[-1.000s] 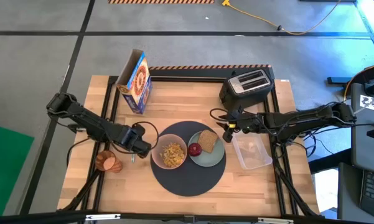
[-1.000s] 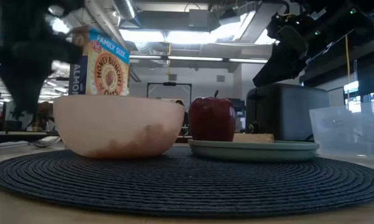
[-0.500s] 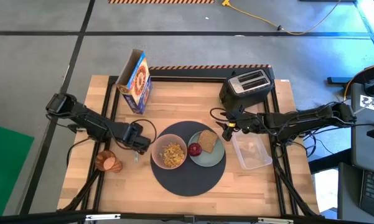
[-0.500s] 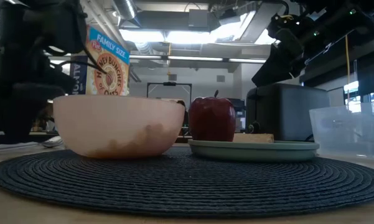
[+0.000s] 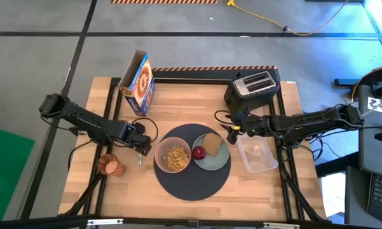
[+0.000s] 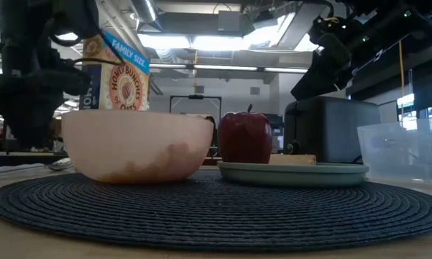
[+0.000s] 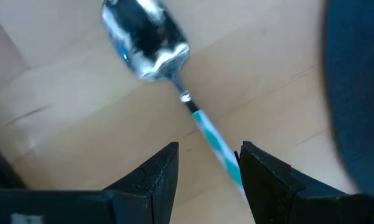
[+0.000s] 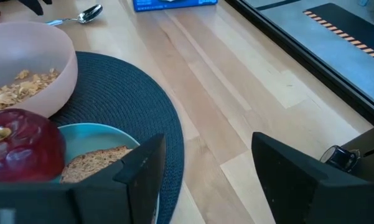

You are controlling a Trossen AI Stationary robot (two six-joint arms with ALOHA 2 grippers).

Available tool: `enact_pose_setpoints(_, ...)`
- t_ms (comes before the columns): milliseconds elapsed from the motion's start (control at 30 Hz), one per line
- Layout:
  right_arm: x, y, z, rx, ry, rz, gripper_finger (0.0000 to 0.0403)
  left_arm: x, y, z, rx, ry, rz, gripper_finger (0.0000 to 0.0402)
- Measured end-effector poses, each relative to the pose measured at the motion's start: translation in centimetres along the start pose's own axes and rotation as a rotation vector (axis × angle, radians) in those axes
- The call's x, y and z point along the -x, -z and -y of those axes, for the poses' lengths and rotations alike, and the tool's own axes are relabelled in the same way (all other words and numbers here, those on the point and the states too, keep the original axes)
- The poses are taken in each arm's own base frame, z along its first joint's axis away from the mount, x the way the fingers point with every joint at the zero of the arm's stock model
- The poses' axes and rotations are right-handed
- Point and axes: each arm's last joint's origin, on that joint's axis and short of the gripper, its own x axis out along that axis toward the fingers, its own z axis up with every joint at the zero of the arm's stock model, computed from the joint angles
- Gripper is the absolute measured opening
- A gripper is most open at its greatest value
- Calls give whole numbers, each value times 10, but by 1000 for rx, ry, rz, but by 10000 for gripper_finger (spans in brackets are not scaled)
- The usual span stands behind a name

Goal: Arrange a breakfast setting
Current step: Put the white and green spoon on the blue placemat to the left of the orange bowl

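The metal spoon (image 7: 146, 37) with a teal-striped handle lies flat on the wood, left of the round dark mat (image 5: 192, 181). My left gripper (image 7: 208, 168) points down over it, open, one finger on each side of the handle; I cannot tell if a finger touches it. On the mat stand the pink bowl (image 5: 173, 158) of cereal and the pale green plate (image 5: 221, 159), which carries toast (image 5: 211, 143) and a red apple (image 5: 199, 152). The amber cup (image 5: 111, 165) lies at the left. My right gripper (image 8: 202, 168) hangs open above the plate's far right side.
A black toaster (image 5: 253, 88) stands at the back right and a cereal box (image 5: 138, 83) at the back left. A clear plastic container (image 5: 257, 154) sits right of the mat. Bare wood lies along the near edge.
My left gripper has come down toward the spoon and drawn back a little toward the table's left edge. The spoon has stayed where it lay.
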Motion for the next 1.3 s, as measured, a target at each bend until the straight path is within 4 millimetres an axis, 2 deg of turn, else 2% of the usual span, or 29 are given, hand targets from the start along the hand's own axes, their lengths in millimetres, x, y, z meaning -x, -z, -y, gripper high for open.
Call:
enact_pose_setpoints(100,0,0,0,0,0,0,230,-3,0,3,5,24,14,159)
enact_pose_setpoints(333,0,0,0,1,0,-1,230,-29,5,1,29,-14,-30,159)
enact_pose_setpoints(500,0,0,0,1,0,-2,230,-33,5,3,22,-11,-35,156)
enact_pose_setpoints(633,0,0,0,1,0,-2,230,-32,3,11,16,69,-21,125)
enact_pose_setpoints(833,0,0,0,0,0,-2,230,-32,2,16,42,122,1,43)
enact_pose_setpoints(933,0,0,0,0,0,-2,230,-31,0,19,49,150,31,14)
enact_pose_setpoints(1300,0,0,0,-2,1,-4,230,-24,-7,42,125,398,119,18)
